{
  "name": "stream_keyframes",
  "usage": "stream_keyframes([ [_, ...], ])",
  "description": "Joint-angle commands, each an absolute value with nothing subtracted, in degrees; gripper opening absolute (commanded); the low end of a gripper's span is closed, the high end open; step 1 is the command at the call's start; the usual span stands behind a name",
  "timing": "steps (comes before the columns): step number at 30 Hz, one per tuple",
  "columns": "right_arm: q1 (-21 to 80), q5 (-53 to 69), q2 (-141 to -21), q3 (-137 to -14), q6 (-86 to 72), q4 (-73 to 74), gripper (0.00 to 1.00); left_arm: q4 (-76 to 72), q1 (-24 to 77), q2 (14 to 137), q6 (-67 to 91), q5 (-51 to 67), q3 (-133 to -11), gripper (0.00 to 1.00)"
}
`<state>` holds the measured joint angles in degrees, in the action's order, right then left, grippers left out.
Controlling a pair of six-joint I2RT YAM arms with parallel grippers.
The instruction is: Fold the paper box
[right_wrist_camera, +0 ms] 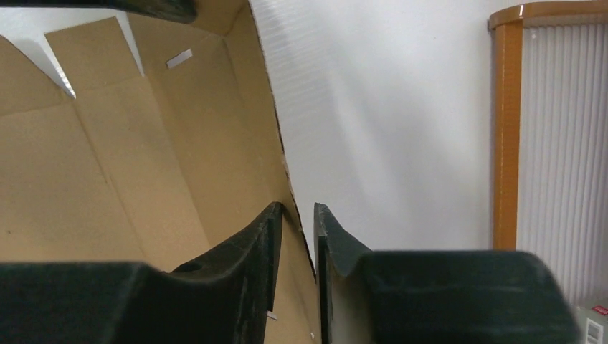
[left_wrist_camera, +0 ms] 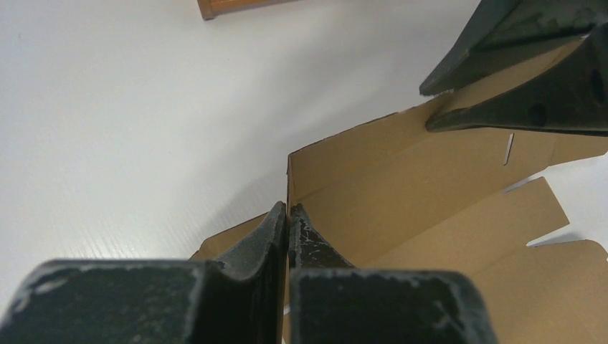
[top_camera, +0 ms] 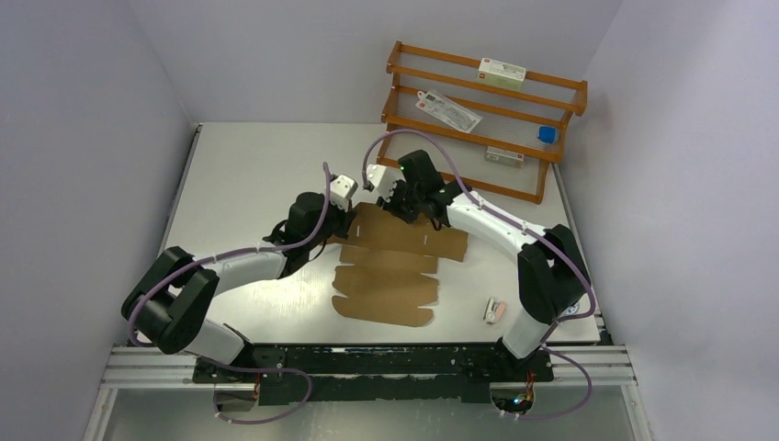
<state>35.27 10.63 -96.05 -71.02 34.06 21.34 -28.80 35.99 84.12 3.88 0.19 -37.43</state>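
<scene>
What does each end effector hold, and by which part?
The left end effector pinches the box by the upright edge of a raised flap. The right end effector straddles its far edge with a gap, not gripping.

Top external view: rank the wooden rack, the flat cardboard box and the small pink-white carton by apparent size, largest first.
1. rack: largest in outline, even standing at the far wall.
2. box: the brown sheet, somewhat smaller.
3. carton: clearly the smallest.
</scene>
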Motion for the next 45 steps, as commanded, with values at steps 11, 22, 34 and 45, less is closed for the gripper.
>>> stream_keyframes([
  [11, 41.1, 2.5, -95.3, -67.6, 36.8, 20.4, 0.00, -31.7, 37.5, 80.8, 8.4, -4.0, -34.3, 0.24],
  [22, 42.4, 1.0, -91.6, -64.6, 37.7, 17.9, 0.00, -19.0, 36.2, 72.1, 17.9, -9.4, -31.4, 0.69],
  [34, 43.0, 0.3, -92.4, -64.0, 38.1, 17.3, 0.00, -21.2, 25.2, 73.4, 24.3, 8.5, -21.8, 0.75],
  [45, 43.6, 0.1, -93.4, -63.7, 38.2, 17.2, 0.00, -29.1, 23.8, 84.0, 25.9, 18.5, -22.7, 0.72],
])
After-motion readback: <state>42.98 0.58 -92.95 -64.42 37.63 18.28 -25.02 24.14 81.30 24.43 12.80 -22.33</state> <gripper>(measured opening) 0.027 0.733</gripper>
